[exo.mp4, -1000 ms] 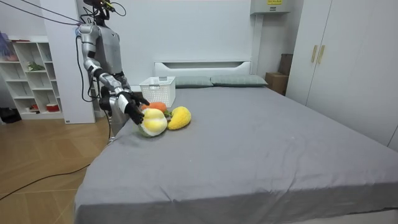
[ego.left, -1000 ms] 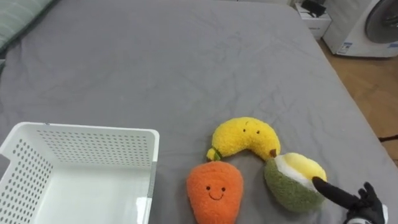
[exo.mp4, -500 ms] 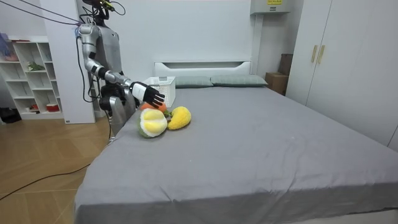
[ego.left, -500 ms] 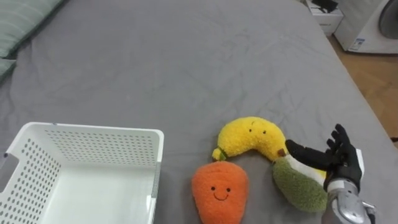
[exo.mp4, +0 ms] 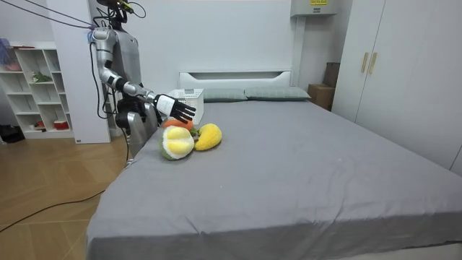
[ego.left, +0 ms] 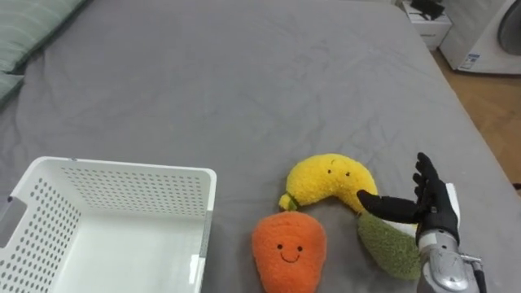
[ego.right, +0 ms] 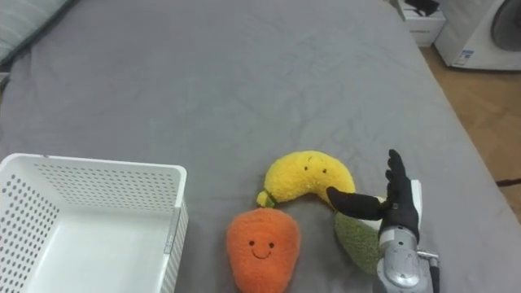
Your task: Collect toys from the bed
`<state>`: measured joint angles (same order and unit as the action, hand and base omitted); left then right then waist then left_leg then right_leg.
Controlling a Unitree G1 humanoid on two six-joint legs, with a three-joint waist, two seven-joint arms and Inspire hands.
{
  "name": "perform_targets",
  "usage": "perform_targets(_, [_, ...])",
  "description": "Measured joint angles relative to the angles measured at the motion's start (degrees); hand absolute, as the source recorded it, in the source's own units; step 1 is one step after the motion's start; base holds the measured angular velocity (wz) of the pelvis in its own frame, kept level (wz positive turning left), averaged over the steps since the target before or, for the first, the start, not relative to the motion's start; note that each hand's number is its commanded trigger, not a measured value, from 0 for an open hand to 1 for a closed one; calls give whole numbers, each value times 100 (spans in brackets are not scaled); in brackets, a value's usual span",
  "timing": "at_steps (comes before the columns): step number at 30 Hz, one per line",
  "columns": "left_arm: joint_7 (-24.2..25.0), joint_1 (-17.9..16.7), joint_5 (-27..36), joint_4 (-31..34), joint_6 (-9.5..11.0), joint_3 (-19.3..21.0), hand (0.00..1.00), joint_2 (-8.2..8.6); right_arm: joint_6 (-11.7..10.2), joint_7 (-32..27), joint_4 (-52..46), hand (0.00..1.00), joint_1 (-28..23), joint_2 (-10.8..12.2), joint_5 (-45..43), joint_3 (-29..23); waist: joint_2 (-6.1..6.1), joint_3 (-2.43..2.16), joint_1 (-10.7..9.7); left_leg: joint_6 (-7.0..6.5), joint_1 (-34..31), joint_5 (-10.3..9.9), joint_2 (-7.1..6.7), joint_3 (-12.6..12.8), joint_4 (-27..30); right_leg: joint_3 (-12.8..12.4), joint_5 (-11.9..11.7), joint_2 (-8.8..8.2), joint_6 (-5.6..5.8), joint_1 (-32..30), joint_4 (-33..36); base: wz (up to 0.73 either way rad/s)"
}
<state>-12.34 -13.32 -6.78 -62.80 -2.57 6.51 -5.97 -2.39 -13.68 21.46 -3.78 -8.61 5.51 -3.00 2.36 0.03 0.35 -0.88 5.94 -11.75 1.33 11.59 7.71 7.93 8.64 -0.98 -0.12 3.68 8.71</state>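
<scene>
Three plush toys lie together on the grey bed (ego.left: 244, 73): an orange carrot (ego.left: 285, 248), a yellow banana (ego.left: 326, 179) and a green-and-yellow fruit (ego.left: 389, 251). My right hand (ego.left: 431, 212) hovers just above the green fruit with straight, spread fingers and holds nothing; its thumb points toward the banana. It partly covers the fruit's pale top. The white perforated basket (ego.left: 122, 171) stands left of the toys. In the room view I stand at the bedside with the right hand (exo.mp4: 177, 108) held out over the toys (exo.mp4: 177, 142).
The bed's right edge runs close past the toys, with wooden floor (ego.left: 488, 106) and a washing machine (ego.left: 496, 32) beyond. A striped pillow (ego.left: 32, 24) lies at the far left. A shelf unit (exo.mp4: 36, 79) stands behind me.
My right hand rose from low beside the green fruit to above it, fingers spread, then slid a little toward the banana. The view shifted slightly.
</scene>
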Motion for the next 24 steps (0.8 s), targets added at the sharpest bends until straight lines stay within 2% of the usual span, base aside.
perform_targets(6, [-28,-82,-29,92,-3,15,0,-1,5,-11,190,0,-54,-52,-877,-40,33,-3,-3,0,12,0,-2,-34,0,13,-1,-2,-1,21,0,0])
perform_targets(10, [-54,-169,-26,93,-3,33,0,-2,120,-92,293,0,-68,-52,-1680,-162,75,-5,-24,0,38,0,-9,-65,1,8,-1,-5,0,42,3,0])
perform_targets(16, [-54,-174,-10,95,-3,24,0,-54,119,-393,828,0,14,-132,-1987,-316,185,-3,-15,0,73,1,-9,-98,10,19,2,-9,2,112,-12,4])
perform_targets(24, [-36,-183,-43,96,-14,26,0,-109,124,-586,1153,0,53,-163,-2630,-347,216,-1,6,0,74,1,-13,-87,15,21,3,-10,3,115,-9,0])
